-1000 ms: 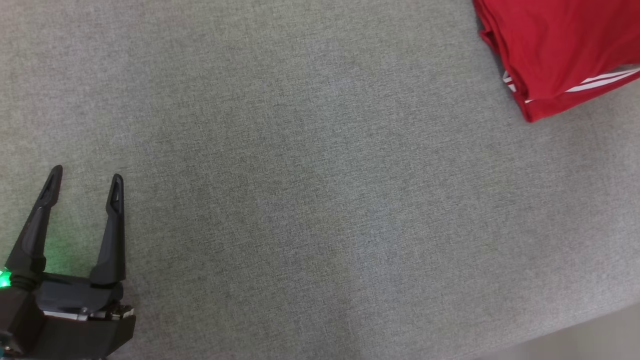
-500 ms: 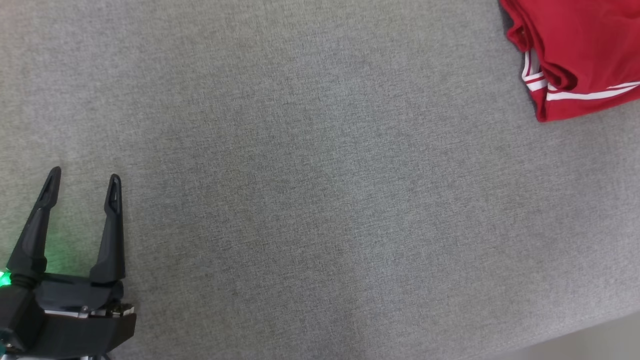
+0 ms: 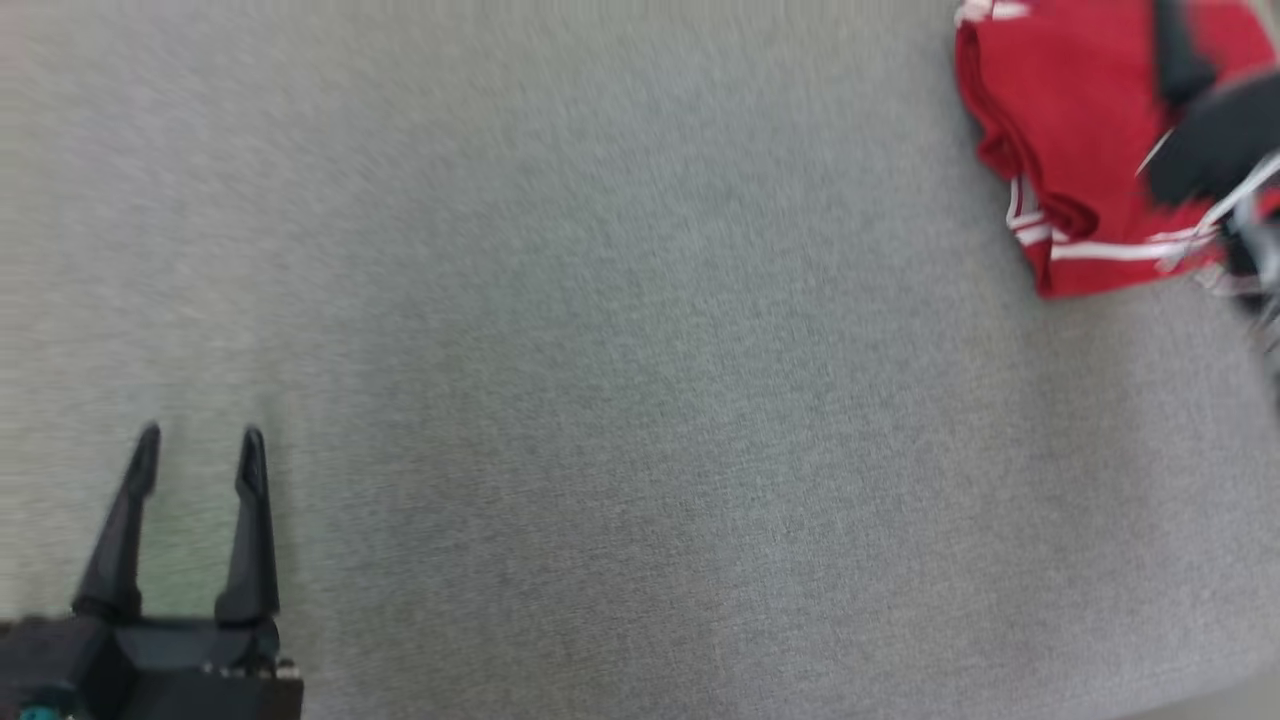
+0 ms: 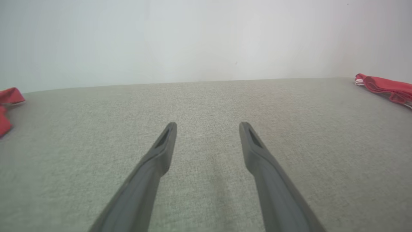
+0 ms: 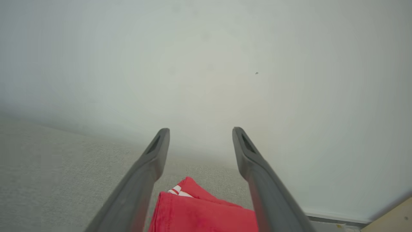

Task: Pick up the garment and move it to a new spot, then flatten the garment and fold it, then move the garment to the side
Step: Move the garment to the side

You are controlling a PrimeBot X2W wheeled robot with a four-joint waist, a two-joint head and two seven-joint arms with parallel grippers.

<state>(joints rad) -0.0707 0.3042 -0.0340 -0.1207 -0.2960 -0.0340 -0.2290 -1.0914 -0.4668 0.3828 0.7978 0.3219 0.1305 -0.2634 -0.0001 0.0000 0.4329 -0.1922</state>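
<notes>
The garment point(image 3: 1070, 120), red with white stripes, lies in a loose folded heap on the grey surface point(image 3: 640, 350), far over on the robot's right and towards the back. Its striped edge faces the robot, and a fold is rolled up along its left side.

The right gripper point(image 5: 200, 129) is above it, fingers spread wide with nothing between them. In the right wrist view the garment point(image 5: 206, 212) sits low between the two fingers, its striped corner pointing away toward the pale wall point(image 5: 206, 64). I cannot tell whether the fingers touch the fabric. In the head view a blurred dark shape lies across the garment's right part; that is the same gripper, too smeared to read.

The left gripper point(image 3: 200, 440) is well apart from the garment, low on the robot's left over bare surface, spread open and empty. In its wrist view the garment point(image 4: 383, 87) shows as a flat red strip at the far right edge of the surface. A scrap of red cloth point(image 4: 6, 106) lies at the far left edge. A bit of light wood point(image 5: 397, 217) shows beyond the surface on the right.
</notes>
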